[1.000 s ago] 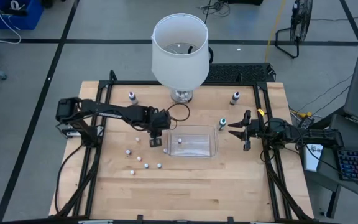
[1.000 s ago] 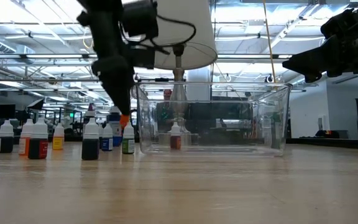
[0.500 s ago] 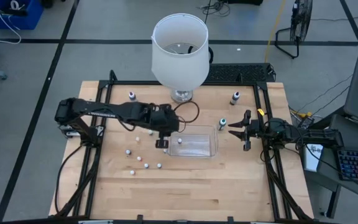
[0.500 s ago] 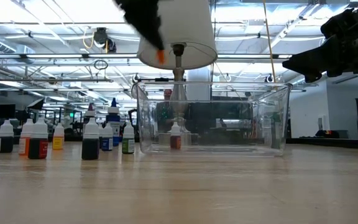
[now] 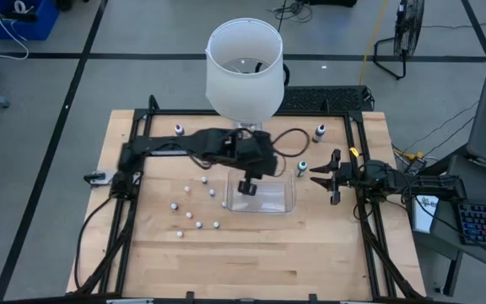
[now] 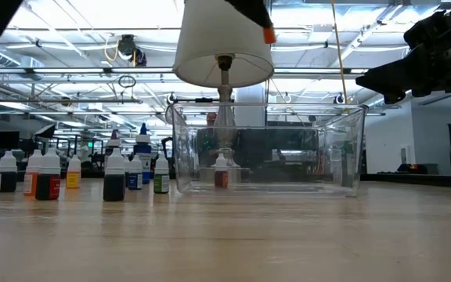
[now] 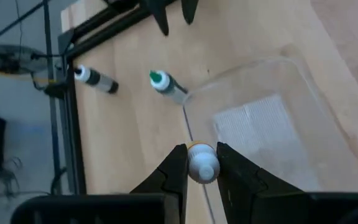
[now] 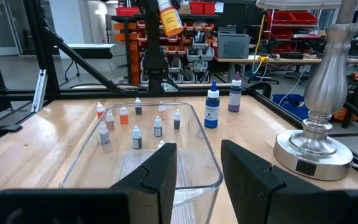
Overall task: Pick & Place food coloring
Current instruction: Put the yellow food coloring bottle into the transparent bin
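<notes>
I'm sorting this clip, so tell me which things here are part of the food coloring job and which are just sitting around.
Job:
- orange bottle held in left gripper
- clear tub
- loose bottles on the table

Lying about:
- lamp
- right gripper, waiting beside the tub

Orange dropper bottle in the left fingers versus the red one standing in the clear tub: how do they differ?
The orange dropper bottle hangs tilted above the clear rectangular plastic tub, clamped in the left gripper's fingers. The dark red dropper bottle stands upright on the tub floor, touched by nothing. Bodies: orange versus dark red. Both are tiny and white-capped.
</notes>
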